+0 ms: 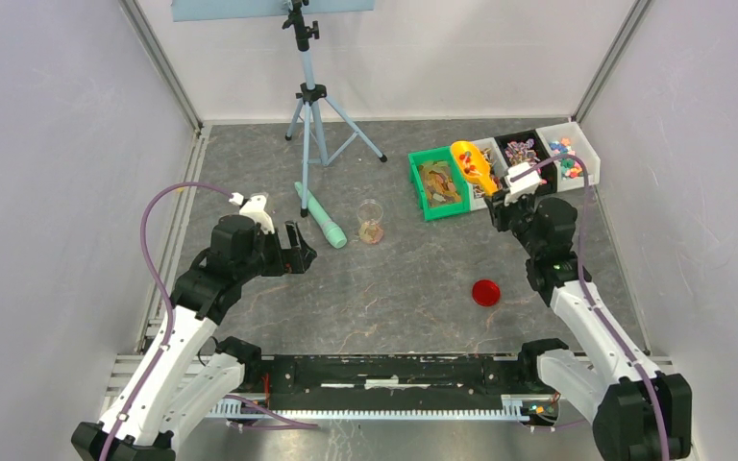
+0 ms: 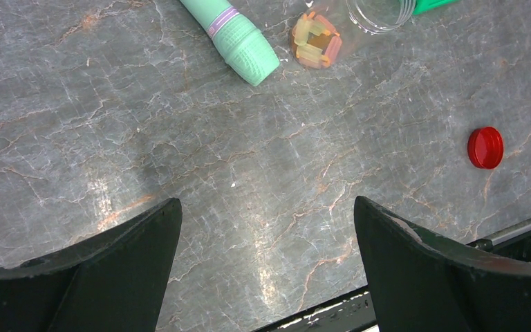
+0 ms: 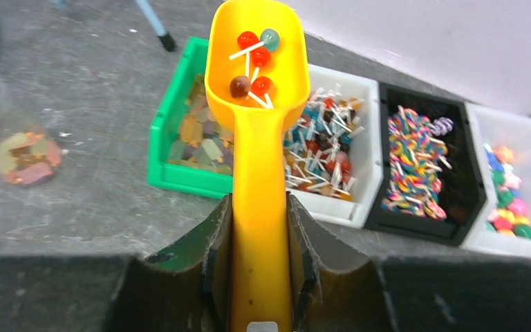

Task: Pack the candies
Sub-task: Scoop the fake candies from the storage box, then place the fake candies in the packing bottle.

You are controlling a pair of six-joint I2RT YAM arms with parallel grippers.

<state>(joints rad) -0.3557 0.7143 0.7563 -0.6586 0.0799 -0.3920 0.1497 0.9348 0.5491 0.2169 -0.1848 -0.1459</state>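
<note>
Five candies [image 3: 254, 59], small round sweets on white sticks, lie in the bowl of the orange scoop [image 3: 259, 159]. The right gripper [image 3: 259, 232] clamps the scoop's handle between narrowly set jaws, one finger on each side. The scoop hangs above the seam between the green bin [image 3: 187, 183] and the neighbouring white bin [image 3: 363, 90], which holds sweets of the same kind. A black bin [image 3: 422, 97] and a further white bin [image 3: 525, 131] lie beyond. The clear jar [image 1: 371, 222], apparently the destination, stands well apart to the left on the table [image 1: 394, 288] with a few flat sweets at its base. Its red lid [image 1: 485, 292] lies off it, nearer the arms. The main hazard is judged to be spillage. The bowl is shallow and open-fronted, so a forward tilt or jerk during transfer would roll the load over the lip onto the table or into the wrong bin. The jar mouth looks no wider than the bowl, so a misaligned pour would scatter sweets beside it, and the protruding sticks could bridge the rim. The jar is presumably light and stands unsupported, so contact from the scoop tip could topple it toward the mint-green cylinder [image 1: 322, 219] just beside it. The left gripper [image 2: 266, 235], jaws spread wide and holding nothing, hovers over bare table short of the jar and offers no bracing.
</note>
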